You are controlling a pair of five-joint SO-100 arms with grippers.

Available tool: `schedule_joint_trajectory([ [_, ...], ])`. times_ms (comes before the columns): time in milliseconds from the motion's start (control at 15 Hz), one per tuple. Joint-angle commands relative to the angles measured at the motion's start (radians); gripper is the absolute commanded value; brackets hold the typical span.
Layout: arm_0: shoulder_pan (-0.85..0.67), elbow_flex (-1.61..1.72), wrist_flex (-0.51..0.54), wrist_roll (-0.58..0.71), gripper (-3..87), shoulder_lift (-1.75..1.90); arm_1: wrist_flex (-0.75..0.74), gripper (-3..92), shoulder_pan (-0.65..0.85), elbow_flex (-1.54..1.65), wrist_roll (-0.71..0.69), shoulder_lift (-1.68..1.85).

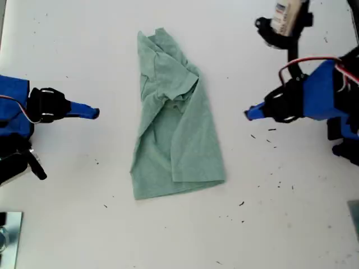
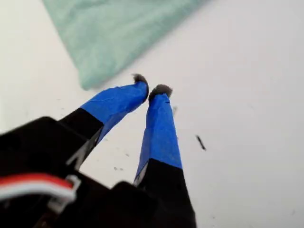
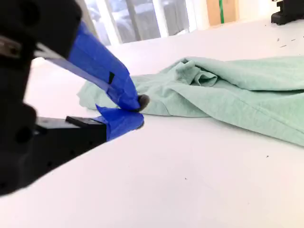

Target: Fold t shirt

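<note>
Exterior view, t shirt (image 1: 176, 134) half-folded on table (image 1: 291, 224), my first gripper (image 2: 152, 90) and my second gripper (image 3: 135, 110) clenched, empty.

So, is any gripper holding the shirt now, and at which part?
Nothing is held. My first gripper and my second gripper are both shut with nothing between their tips, each on the table beside the t shirt, not touching it.

My first gripper (image 2: 151, 90): two blue-taped fingers (image 2: 159, 133) on black bodies, dark tips nearly meeting with a thin gap, nothing between them. T shirt (image 2: 114, 33): pale green corner lying flat just beyond the tips, blurred. White table (image 2: 247, 95): scattered dark specks.
</note>
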Motion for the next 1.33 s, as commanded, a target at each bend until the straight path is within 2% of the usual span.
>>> schedule_joint_trajectory([
  [0,0.003,-0.014,-0.012,-0.034,-0.2,-0.011,-0.040,2.6,0.091,0.471,0.026,0.486],
  [133,0.044,-0.106,-0.026,-0.104,-0.3,-0.124,0.020,2.6,0.092,0.627,0.049,0.724],
  [267,0.132,-0.387,0.018,-0.184,-0.3,-0.434,0.117,2.6,0.103,0.693,0.064,0.841],
  [333,0.183,-0.586,0.101,-0.230,-0.3,-0.618,0.115,2.6,0.104,0.715,0.063,0.839],
  [533,0.284,-1.262,0.482,-0.302,-0.3,-1.143,0.126,2.5,0.150,0.726,0.043,0.841],
  [600,0.322,-1.473,0.568,-0.308,-0.3,-1.287,0.126,2.5,0.156,0.729,0.043,0.841],
  [733,0.379,-1.700,0.581,-0.275,-0.2,-1.473,0.127,2.5,0.156,0.732,0.048,0.841],
  [800,0.391,-1.752,0.581,-0.267,9.3,-1.542,0.129,2.5,0.156,0.733,0.049,0.841],
  [867,0.399,-1.818,0.581,-0.238,25.9,-1.608,0.129,2.5,0.156,0.733,0.049,0.841],
  [933,0.400,-1.859,0.581,-0.221,29.5,-1.655,0.129,2.5,0.155,0.733,0.049,0.841],
  [1133,0.367,-1.810,0.578,-0.212,32.5,-1.763,0.129,2.5,0.152,0.733,0.051,0.841],
  [1267,0.344,-1.736,0.532,-0.195,30.3,-1.871,0.130,2.5,0.149,0.733,0.051,0.841],
])
